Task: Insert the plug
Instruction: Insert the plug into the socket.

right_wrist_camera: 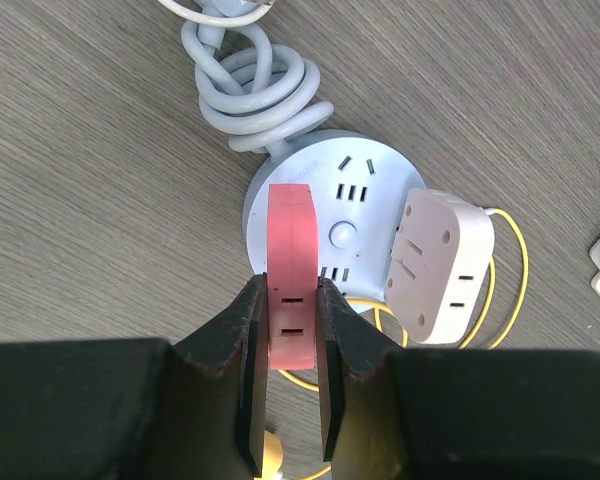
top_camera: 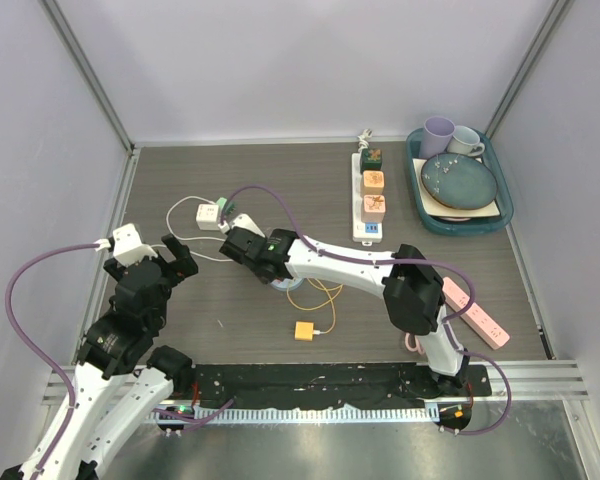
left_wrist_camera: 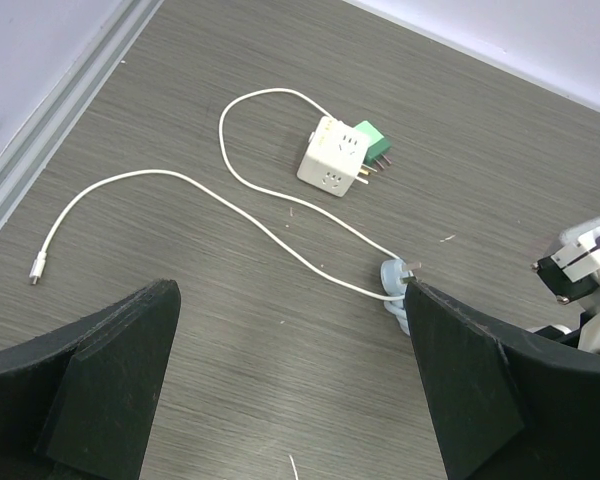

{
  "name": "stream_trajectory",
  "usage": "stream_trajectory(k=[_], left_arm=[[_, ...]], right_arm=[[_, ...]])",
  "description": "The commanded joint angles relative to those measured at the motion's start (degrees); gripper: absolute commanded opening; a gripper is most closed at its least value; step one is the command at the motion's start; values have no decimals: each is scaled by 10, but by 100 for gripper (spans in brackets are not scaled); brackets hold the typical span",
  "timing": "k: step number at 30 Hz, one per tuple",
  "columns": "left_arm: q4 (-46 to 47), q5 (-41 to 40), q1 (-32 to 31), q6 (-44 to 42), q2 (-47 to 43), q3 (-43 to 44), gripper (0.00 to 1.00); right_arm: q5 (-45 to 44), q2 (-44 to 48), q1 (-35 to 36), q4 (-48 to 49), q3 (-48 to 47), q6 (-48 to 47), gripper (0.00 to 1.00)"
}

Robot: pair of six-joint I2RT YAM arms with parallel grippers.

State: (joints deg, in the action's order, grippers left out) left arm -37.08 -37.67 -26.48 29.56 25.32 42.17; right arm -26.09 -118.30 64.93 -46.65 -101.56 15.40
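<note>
While the right end effector (right_wrist_camera: 292, 295) pinches the pink plug (right_wrist_camera: 291, 225) at centre frame of the right wrist view, the plug overlaps the left rim of the round socket hub (right_wrist_camera: 355, 185) on the bench (right_wrist_camera: 90, 200). Align the pins with a free slot group, clear of the beige adapter (right_wrist_camera: 442, 265), then press straight down. The left end effector (left_wrist_camera: 290, 300) hangs spread, holding nothing.

Dark wood-grain table (top_camera: 230, 160), pale lilac walls (top_camera: 310, 60), metal corner rails (top_camera: 87, 72)

A teal tray (top_camera: 470, 228) holds a blue plate (top_camera: 460, 180), seemingly on a board (top_camera: 435, 206), a lilac mug (top_camera: 437, 135) and a white mug (top_camera: 467, 142).
</note>
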Motion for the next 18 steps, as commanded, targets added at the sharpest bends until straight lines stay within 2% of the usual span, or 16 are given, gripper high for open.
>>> stream_trajectory(k=[1, 10, 18], left_arm=[[20, 2, 6, 3, -4, -2, 100], [21, 6, 6, 4, -4, -2, 100], [23, 9, 12, 4, -5, -3, 100]], right_arm=[[-14, -11, -1, -33, 8, 13, 1], [-31, -11, -2, -34, 5, 18, 1], [13, -25, -2, -34, 2, 4, 1]])
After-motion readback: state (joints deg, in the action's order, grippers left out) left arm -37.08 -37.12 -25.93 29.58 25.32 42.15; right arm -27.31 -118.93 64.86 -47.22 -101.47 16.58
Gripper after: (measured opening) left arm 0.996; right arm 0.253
